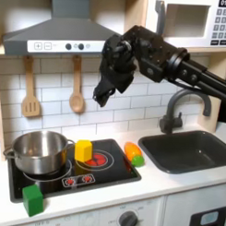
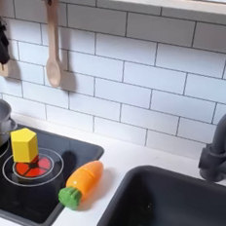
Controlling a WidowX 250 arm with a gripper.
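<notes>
The gripper [image 1: 108, 90] hangs high above the stove [image 1: 57, 173], and I cannot tell if it is spread. The yellow block [image 1: 83, 150] sits far below it, beside the pot [image 1: 40, 151].

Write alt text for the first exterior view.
A black robot arm's tool hangs in mid-air above a toy kitchen stovetop, holding nothing visible. On the stovetop sit a steel pot and a yellow block; a toy carrot lies on the counter to the right, and a green block lies on the counter in front.
</notes>
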